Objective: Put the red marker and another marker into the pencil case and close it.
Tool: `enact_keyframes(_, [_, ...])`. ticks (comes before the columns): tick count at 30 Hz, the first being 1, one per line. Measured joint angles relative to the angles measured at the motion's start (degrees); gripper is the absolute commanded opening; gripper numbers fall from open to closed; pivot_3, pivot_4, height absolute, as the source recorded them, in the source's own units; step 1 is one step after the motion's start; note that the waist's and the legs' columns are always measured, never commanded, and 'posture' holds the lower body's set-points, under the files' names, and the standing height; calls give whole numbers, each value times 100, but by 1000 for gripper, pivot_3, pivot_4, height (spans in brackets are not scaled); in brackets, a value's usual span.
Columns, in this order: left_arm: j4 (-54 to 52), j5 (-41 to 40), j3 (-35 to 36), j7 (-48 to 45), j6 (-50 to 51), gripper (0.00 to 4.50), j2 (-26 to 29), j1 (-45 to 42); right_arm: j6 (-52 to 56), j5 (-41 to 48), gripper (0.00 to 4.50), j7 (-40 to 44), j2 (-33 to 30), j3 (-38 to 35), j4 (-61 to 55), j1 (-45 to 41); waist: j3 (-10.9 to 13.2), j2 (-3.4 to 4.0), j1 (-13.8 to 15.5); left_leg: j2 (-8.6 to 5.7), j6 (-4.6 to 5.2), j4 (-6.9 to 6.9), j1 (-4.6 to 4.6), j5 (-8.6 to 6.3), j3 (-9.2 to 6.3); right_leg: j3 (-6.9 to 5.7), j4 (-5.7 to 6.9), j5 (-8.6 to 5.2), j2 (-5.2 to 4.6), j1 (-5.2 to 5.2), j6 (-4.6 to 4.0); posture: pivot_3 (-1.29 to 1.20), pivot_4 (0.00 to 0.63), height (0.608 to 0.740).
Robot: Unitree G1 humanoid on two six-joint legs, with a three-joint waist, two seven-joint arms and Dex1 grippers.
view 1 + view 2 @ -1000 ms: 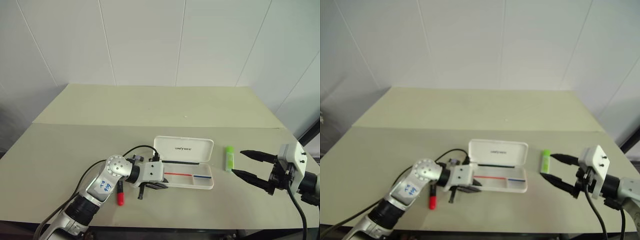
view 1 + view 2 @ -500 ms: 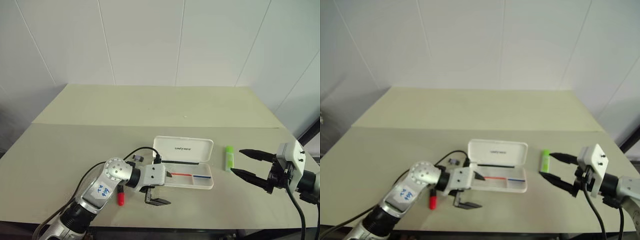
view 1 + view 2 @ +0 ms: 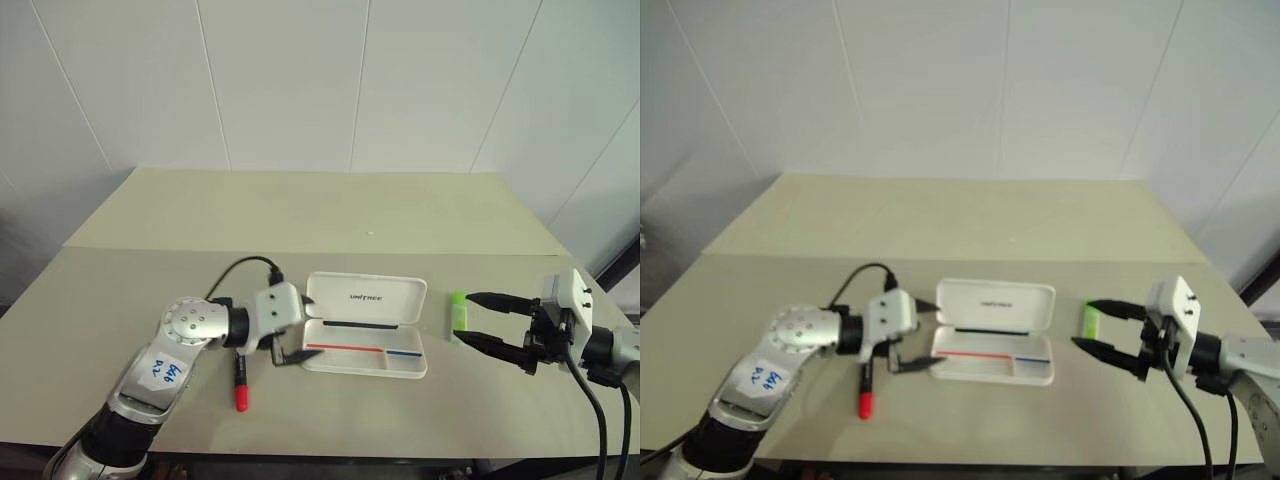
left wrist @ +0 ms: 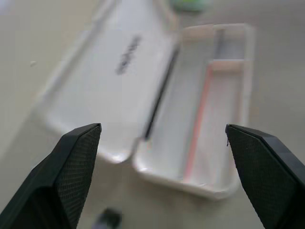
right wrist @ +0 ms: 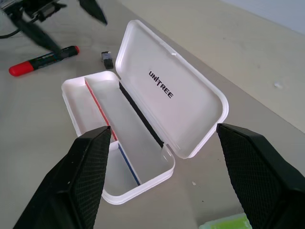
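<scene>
The pencil case (image 3: 366, 370) lies open at the table's front middle, with its lid (image 5: 171, 90) folded back and its tray holding nothing. Left of the case, the red marker (image 3: 240, 384) lies on the table, red cap toward me. My left gripper (image 3: 312, 326) hangs open above the table at the case's left end, pointing into the tray (image 4: 205, 124) and holding nothing. The green marker (image 3: 459, 314) lies right of the case. My right gripper (image 3: 470, 318) is open, its tips well above the table near that marker; they do not touch it.
A tiny dark grey piece (image 5: 107, 58) lies on the table between the red marker (image 5: 43, 59) and the case's left end. The table runs far back to a white wall. Its front edge is close in front of the marker and the case.
My left gripper opened, rose off the table in front of the case and swung back to the case's left end. Both markers and the case stayed put.
</scene>
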Motion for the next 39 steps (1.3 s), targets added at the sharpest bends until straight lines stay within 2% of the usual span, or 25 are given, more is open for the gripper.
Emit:
enact_keyframes(6, [-767, 224, 414, 1220, 1677, 4449, -168, 153, -97, -147, 4500, 308, -10, 251, 478, -374, 0, 0, 6, -2, -1, 1, 0, -1, -2, 0, 2, 1, 0, 0, 3, 0, 150, 740])
enact_keyframes(9, [-1108, 302, 472, 1776, 2501, 4449, -473, 239, -124, -164, 4500, 521, -31, 388, 711, -548, 1, -1, 8, -2, -1, 2, 0, -1, -4, -1, 2, 2, 0, 1, 3, 0, 150, 740])
enact_keyframes(13, [-1597, 414, 571, 2526, 3633, 4449, -1185, 358, -184, -69, 4500, 1012, -30, 431, 1059, -738, 3, 0, 9, -4, -3, 2, -1, -1, -4, -1, 1, 3, 0, 1, 5, 0, 150, 740])
enact_keyframes(19, [-2000, 581, 602, 3318, 5179, 4449, -1401, 429, -582, -145, 4500, 1647, -73, 468, 1633, -859, 2, 0, -3, -4, -4, 4, 6, -1, -1, 0, 4, 3, -1, 4, 5, 0, 150, 740])
enact_keyframes(28, [-2021, 677, 721, 3909, 5402, 4449, -2080, 889, -653, -272, 4500, 1750, -73, 664, 1900, -1129, 2, 1, 4, -3, -8, 6, 15, -1, 2, 0, 4, 3, 0, 11, 0, 0, 150, 740])
enact_keyframes(35, [-2017, 681, 827, 4201, 5406, 4449, -2896, 1105, -635, -275, 4500, 1704, -50, 681, 1900, -1159, 2, 0, 10, -4, -9, 6, 15, -2, 3, 0, -1, 3, -1, 14, 0, 0, 150, 740])
enact_keyframes(38, [-1982, 684, 869, 4290, 5407, 4449, -3075, 1162, -624, -275, 4500, 1662, -48, 681, 1900, -1159, 2, 0, 9, -4, -9, 7, 16, -2, 4, 0, -1, 3, 0, 14, 0, 0, 150, 740])
enact_keyframes(39, [-1959, 690, 874, 4319, 5407, 4274, -3097, 1164, -623, -275, 4500, 1653, -46, 681, 1900, -1159, 2, 0, 8, -4, -10, 8, 15, -2, 4, 0, -1, 3, 0, 14, 0, 0, 150, 740])
